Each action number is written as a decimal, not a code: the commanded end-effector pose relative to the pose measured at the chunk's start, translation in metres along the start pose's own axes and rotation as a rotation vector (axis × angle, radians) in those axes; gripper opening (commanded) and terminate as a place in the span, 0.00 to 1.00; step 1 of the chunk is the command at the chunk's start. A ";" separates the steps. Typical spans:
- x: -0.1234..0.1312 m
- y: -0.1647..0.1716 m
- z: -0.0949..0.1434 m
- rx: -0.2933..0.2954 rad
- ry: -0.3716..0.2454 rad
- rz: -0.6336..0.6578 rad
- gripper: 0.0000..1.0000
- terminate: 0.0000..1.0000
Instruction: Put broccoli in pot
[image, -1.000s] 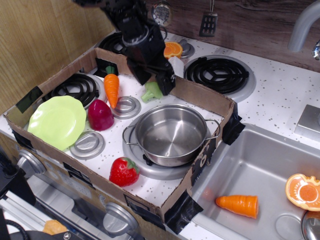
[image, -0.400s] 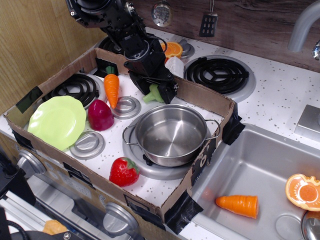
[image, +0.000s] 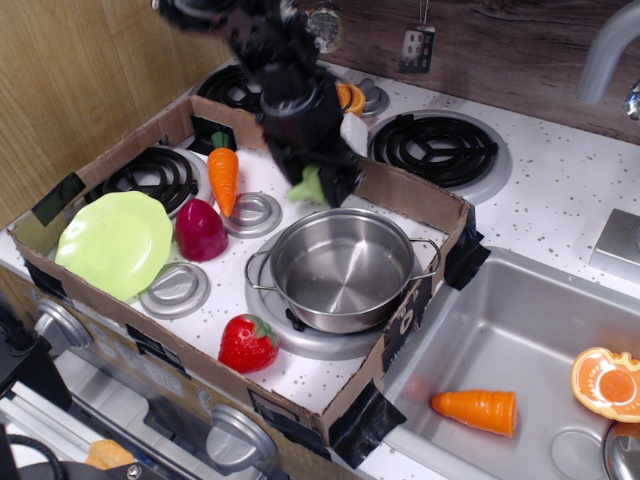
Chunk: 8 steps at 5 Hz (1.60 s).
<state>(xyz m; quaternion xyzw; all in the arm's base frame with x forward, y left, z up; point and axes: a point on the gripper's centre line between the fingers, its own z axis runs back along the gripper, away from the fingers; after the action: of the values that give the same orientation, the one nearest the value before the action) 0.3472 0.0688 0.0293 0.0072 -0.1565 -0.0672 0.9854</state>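
The pincer (image: 318, 185) is clamped on the broccoli (image: 307, 186), its dark fingers on either side of the pale-green floret, which hangs above the white stove top just behind the far rim of the pot (image: 342, 268). The floret is not in the pot; it sits beyond the rim, near the back wall of the cardboard box (image: 414, 203) that fences in this part of the stove. The pot stands on the front burner with its 2 wire handles out to the sides and nothing visible inside it. To the left of the pincer a toy carrot (image: 223, 174) lies on the stove, with a dark red vegetable (image: 200, 230) just in front of it and a lime-green plate (image: 114, 243) further left. A toy strawberry (image: 247, 343) lies in front of the pot. In the sink (image: 520, 340) to the right lies a 2nd carrot (image: 476, 410).
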 end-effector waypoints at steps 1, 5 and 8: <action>0.037 -0.017 0.108 0.266 -0.028 -0.015 0.00 0.00; -0.049 -0.057 0.083 0.090 -0.083 0.146 0.00 0.00; -0.037 -0.050 0.082 0.017 -0.076 0.057 1.00 0.00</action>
<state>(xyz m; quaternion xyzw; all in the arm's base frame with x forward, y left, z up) 0.2729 0.0310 0.0828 0.0031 -0.1749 -0.0363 0.9839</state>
